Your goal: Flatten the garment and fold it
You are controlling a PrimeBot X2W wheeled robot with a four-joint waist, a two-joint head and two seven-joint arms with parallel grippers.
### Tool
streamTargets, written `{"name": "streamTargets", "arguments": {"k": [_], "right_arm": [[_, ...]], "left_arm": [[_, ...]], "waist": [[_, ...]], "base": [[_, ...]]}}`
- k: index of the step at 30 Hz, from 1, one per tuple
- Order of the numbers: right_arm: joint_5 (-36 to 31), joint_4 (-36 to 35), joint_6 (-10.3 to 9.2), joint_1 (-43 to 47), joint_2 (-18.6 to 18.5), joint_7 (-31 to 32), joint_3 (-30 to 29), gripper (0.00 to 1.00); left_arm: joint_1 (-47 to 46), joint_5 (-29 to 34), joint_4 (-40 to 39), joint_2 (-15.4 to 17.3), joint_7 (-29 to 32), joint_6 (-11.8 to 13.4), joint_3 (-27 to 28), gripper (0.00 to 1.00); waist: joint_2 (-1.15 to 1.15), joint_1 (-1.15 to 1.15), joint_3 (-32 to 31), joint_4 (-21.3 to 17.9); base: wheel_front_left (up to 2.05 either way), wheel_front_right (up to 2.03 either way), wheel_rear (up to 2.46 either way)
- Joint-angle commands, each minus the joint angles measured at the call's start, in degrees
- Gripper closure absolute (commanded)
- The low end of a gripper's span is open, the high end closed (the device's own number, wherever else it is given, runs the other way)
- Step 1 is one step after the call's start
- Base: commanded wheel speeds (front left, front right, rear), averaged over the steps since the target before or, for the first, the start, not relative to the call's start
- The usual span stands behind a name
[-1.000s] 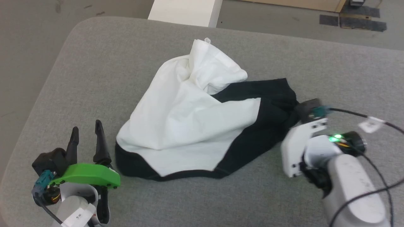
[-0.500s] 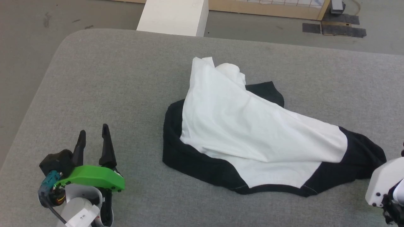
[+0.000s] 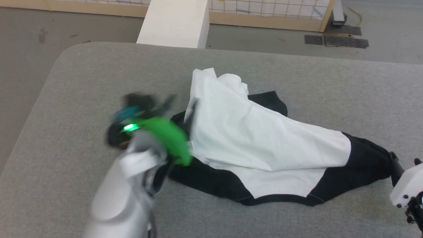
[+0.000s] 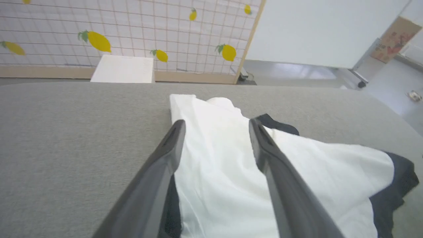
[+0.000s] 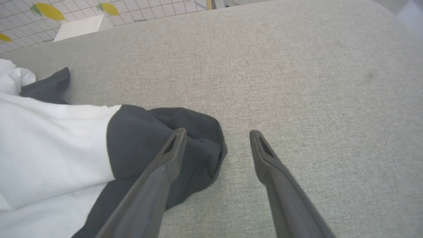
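Observation:
The garment (image 3: 264, 138), white with black sleeves, lies crumpled and stretched left to right across the grey padded table (image 3: 99, 72). My left gripper (image 3: 181, 104), blurred with motion, is at the garment's upper left edge. In the left wrist view the left gripper (image 4: 217, 124) is open, its fingers pointing nearly level, well above the table, with the white cloth (image 4: 214, 172) beyond and below them. My right gripper (image 3: 404, 159) is at the right edge, by the black sleeve (image 3: 366, 162). The right wrist view shows the right gripper (image 5: 217, 133) open and empty, with the sleeve (image 5: 165, 138) lying under its left finger.
A white block (image 3: 173, 23) stands on the floor beyond the table's far edge. Behind it runs a wood-framed grid panel with lemon prints (image 4: 132, 36). Dark patches (image 3: 337, 39) mark the floor at the back right. The table's rounded back left corner (image 3: 62, 56) is well away from my left arm.
My right gripper dragged the garment to the right by the black sleeve, then opened and let it go. My left arm swung up and right to the garment's edge. The head camera tilted.

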Motion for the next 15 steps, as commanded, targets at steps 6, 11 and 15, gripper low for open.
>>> {"name": "streamTargets", "arguments": {"k": [6,11,15], "right_arm": [[1.09,-1.94,-0.09,-1.35,0.00,0.04,3.19,0.00],[1.87,-1.01,-0.09,-1.77,0.00,-0.68,4.61,0.00],[2.31,-0.33,-0.09,-2.17,0.00,-1.49,5.51,0.00]], "left_arm": [[-11.08,3.99,8.90,-0.26,18.15,-1.70,-13.13,0.00],[-15.45,6.67,15.74,0.27,24.26,-2.01,-20.61,0.00],[-17.21,7.39,20.85,1.46,25.90,-2.06,-23.18,0.00]], "waist": [[0.00,0.00,2.43,-4.06],[0.00,0.00,4.69,-6.76],[0.00,0.00,6.33,-8.52]], "base": [[0.00,0.00,0.00],[0.00,0.00,0.00],[0.00,0.00,0.00]]}}
